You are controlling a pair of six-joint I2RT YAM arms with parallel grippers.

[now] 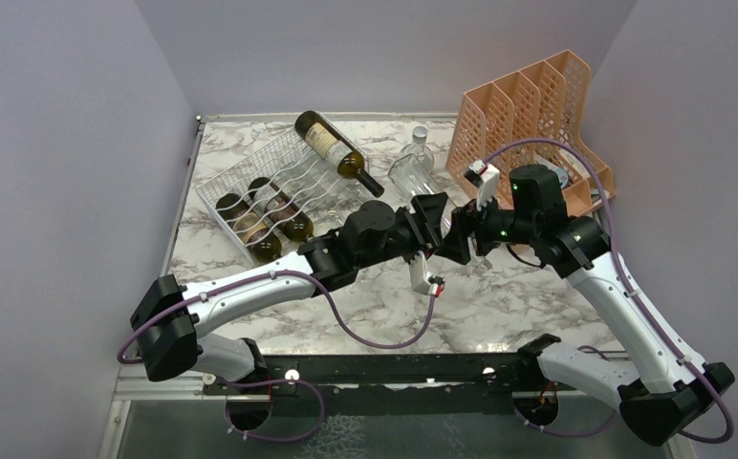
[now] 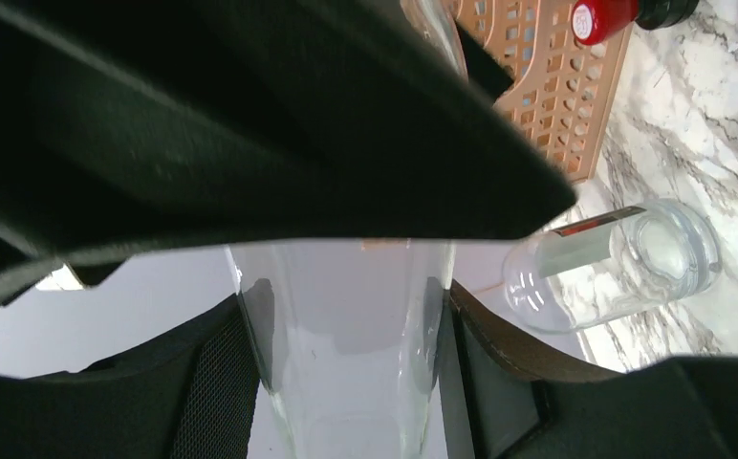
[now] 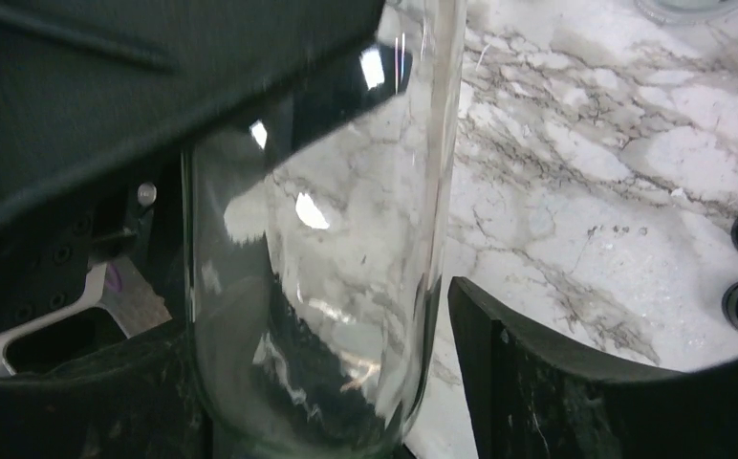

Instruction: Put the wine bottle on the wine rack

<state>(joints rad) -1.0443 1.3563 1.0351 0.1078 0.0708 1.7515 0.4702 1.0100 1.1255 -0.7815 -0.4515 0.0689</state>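
Observation:
A clear glass vase is clamped between my left gripper's (image 2: 346, 316) two fingers, which press on both of its sides. In the right wrist view the same vase (image 3: 346, 191) stands between my right gripper's (image 3: 322, 382) jaws, with a gap to the right finger (image 3: 537, 373). In the top view the left gripper (image 1: 439, 222) and the right gripper (image 1: 463, 235) meet at the table's middle, and the held vase shows there in part. The white wire wine rack (image 1: 241, 177) stands at the back left, apart from both grippers.
Several dark bottles lie in the rack, and a green labelled bottle (image 1: 332, 145) rests across its top. A clear bottle (image 1: 413, 170) (image 2: 623, 258) stands upright beside the peach perforated file holder (image 1: 528, 105) (image 2: 547, 86). A red-capped bottle (image 2: 599, 19) shows by it.

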